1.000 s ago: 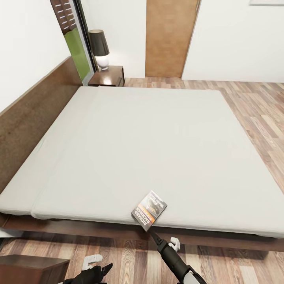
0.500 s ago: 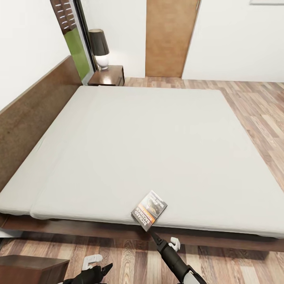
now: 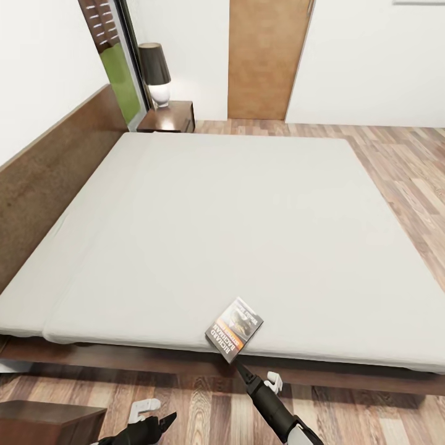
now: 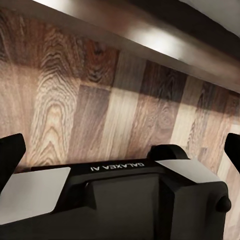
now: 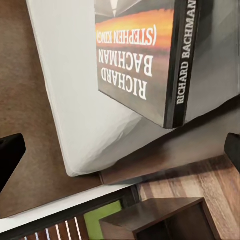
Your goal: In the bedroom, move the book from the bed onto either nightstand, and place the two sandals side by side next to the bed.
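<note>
The book (image 3: 234, 329) lies flat on the pale-grey mattress (image 3: 235, 228) of the bed, at its near edge, with one corner jutting past the edge. In the right wrist view the book (image 5: 145, 55) is close, its "RICHARD BACHMAN" lettering readable. My right gripper (image 3: 240, 369) sits just below the book in front of the bed frame, open, with nothing between its fingers (image 5: 10, 155). My left gripper (image 3: 151, 425) hangs low over the plank floor (image 4: 75, 100), also open and empty. The sandals are out of view.
One nightstand (image 3: 168, 117) with a dark-shaded lamp (image 3: 154, 71) stands at the far side of the bed by the headboard (image 3: 55, 167). A second nightstand (image 3: 43, 421) is at my near left. The wooden door (image 3: 266, 59) is beyond the bed.
The head view has shifted slightly, so the bed sits a little differently in the frame. The book and both grippers keep their places.
</note>
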Motion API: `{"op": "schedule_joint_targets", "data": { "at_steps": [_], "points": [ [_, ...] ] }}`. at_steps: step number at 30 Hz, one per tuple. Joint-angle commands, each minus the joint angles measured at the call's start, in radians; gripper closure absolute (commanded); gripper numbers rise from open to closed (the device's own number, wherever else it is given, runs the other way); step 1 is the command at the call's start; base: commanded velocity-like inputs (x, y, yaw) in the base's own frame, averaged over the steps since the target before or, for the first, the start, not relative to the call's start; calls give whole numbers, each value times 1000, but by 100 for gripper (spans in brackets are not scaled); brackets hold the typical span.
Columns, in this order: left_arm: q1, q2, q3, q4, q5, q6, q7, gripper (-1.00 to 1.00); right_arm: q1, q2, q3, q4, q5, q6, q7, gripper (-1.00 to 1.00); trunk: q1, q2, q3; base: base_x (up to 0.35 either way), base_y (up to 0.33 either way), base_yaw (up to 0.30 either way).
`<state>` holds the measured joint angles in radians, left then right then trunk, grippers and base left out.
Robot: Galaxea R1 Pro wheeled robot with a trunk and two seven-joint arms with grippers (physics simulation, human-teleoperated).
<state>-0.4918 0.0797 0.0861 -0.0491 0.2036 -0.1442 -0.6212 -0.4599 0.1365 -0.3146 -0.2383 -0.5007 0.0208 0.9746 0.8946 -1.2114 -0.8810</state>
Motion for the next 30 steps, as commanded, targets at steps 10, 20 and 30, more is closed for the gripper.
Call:
{"op": "schedule_joint_targets", "data": {
  "at_steps": [10, 20, 30],
  "points": [
    [-1, 0, 7, 2, -3, -1, -5, -100, 0, 0, 2, 1, -7, 2, 3, -100, 38, -71, -32, 0, 0, 0],
    [-1, 0, 7, 2, -3, -1, -5, -100, 0, 0, 1, 1, -7, 2, 3, -100, 77, -141, -63, 0, 0, 0],
    [-1, 0, 7, 2, -3, -1, -6, -100, 0, 0, 2, 1, -7, 3, 3, -100, 81, -148, -66, 0, 0, 0]
  ]
}}
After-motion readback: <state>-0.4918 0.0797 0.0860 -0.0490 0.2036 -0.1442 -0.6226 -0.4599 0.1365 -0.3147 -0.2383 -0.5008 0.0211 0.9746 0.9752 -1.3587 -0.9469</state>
